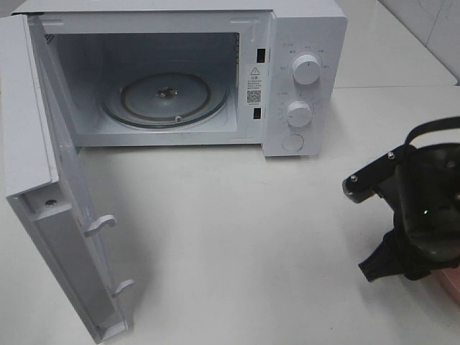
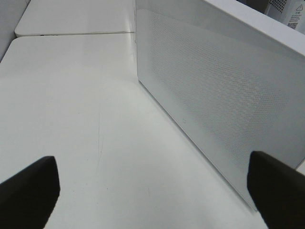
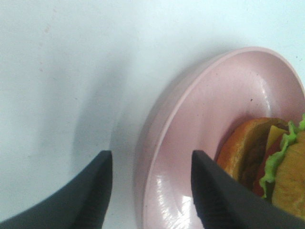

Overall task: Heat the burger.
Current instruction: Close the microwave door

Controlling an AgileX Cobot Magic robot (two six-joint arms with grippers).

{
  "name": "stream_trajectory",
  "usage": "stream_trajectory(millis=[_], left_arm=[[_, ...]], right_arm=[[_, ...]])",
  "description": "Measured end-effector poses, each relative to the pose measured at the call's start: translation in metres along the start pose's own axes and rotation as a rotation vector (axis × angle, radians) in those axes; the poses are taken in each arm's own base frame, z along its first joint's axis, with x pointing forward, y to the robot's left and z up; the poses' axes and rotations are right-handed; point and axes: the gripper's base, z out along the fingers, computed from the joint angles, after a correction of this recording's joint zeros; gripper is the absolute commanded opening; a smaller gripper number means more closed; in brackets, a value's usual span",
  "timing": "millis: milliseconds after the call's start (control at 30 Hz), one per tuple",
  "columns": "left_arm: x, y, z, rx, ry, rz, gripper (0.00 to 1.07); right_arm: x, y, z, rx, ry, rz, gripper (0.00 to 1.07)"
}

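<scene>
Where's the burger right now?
The burger sits on the pink plate at the table's right edge, under the right gripper, well away from the open microwave.

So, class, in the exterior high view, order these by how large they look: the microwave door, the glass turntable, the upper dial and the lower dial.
1. Microwave door, nearest the camera
2. Glass turntable
3. Upper dial and lower dial, which look alike

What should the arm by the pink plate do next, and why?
Probably close the right gripper on the pink plate's rim. Its fingers stand either side of that rim, one over the table, one inside the plate beside the burger, with a gap between them. The microwave door is already open and its turntable is bare.
</scene>
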Motion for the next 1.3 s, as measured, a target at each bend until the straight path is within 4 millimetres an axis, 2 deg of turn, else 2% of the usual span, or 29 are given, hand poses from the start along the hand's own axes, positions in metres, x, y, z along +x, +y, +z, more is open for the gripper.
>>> stream_trajectory(millis=[33, 100, 133, 200, 233, 267, 300, 367, 400, 467, 667, 1100, 1300], left_arm=[[0.000, 0.000, 0.000, 0.000, 0.000, 0.000, 1.01], [0.000, 0.000, 0.000, 0.000, 0.000, 0.000, 1.01], [0.000, 0.000, 0.000, 0.000, 0.000, 0.000, 1.01], [0.000, 0.000, 0.000, 0.000, 0.000, 0.000, 1.01], [0.000, 0.000, 0.000, 0.000, 0.000, 0.000, 1.01], [0.000, 0.000, 0.000, 0.000, 0.000, 0.000, 1.01], [0.000, 0.000, 0.000, 0.000, 0.000, 0.000, 1.01], [0.000, 0.000, 0.000, 0.000, 0.000, 0.000, 1.01], [0.000, 0.000, 0.000, 0.000, 0.000, 0.000, 1.01], [0.000, 0.000, 0.000, 0.000, 0.000, 0.000, 1.01], [0.000, 0.000, 0.000, 0.000, 0.000, 0.000, 1.01], [0.000, 0.000, 0.000, 0.000, 0.000, 0.000, 1.01], [0.000, 0.000, 0.000, 0.000, 0.000, 0.000, 1.01]], right_arm=[[0.000, 0.000, 0.000, 0.000, 0.000, 0.000, 0.51], [-0.005, -0.008, -0.020, -0.070, -0.035, 0.016, 0.52], [-0.005, -0.008, -0.020, -0.070, -0.035, 0.016, 0.52], [-0.004, -0.016, -0.039, -0.163, -0.060, 0.012, 0.57], [-0.004, -0.016, -0.039, -0.163, -0.060, 0.012, 0.57], [-0.002, -0.020, -0.051, -0.229, -0.082, -0.017, 0.63], [-0.002, -0.020, -0.051, -0.229, -0.082, -0.017, 0.63], [0.002, -0.024, -0.066, -0.329, -0.113, -0.068, 0.74], [0.002, -0.024, -0.066, -0.329, -0.113, -0.068, 0.74], [0.009, -0.027, -0.079, -0.424, -0.127, -0.112, 0.83], [0.024, -0.038, -0.100, -0.545, -0.155, -0.140, 0.81], [0.052, -0.068, -0.123, -0.579, -0.217, -0.100, 0.78], [0.073, -0.087, -0.132, -0.583, -0.246, -0.074, 0.78]])
